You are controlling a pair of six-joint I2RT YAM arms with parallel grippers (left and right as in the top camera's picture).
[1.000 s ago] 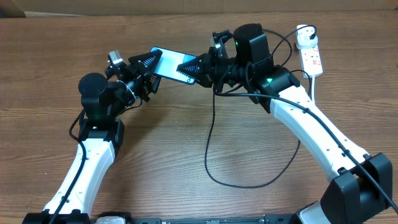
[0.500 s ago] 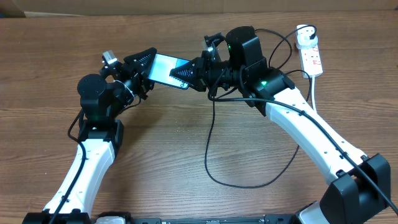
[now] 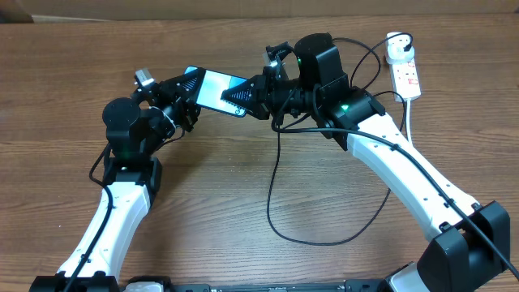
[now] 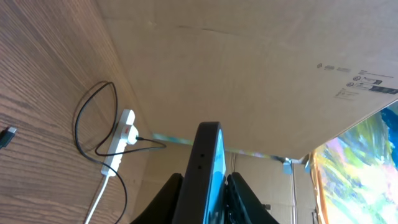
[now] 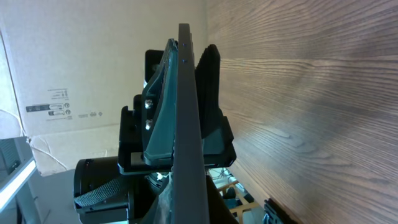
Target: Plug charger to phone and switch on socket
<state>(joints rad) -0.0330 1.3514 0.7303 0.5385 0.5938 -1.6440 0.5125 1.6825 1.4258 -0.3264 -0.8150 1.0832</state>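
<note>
The phone (image 3: 213, 88), its light-blue screen lit, is held above the table between both grippers. My left gripper (image 3: 193, 85) is closing on its left end and my right gripper (image 3: 242, 94) is shut on its right end. The left wrist view shows the phone (image 4: 206, 155) edge-on between the fingers (image 4: 236, 199). The right wrist view shows it edge-on too (image 5: 185, 93). The charger cable (image 3: 272, 203) hangs from under the right gripper and loops over the table. A small dark tip (image 4: 6, 137) lies on the wood. The socket (image 3: 406, 71) lies at the back right.
A cardboard wall (image 3: 243, 6) runs along the table's back edge. The socket's thick white cord (image 3: 411, 113) passes behind the right arm. A black cable loop (image 4: 81, 118) lies beside the socket (image 4: 118, 146). The cable's big loop (image 3: 324, 240) lies near the front centre.
The phone and the right gripper have moved left and slightly toward the front. In the last half second only the left gripper has shifted a little.
</note>
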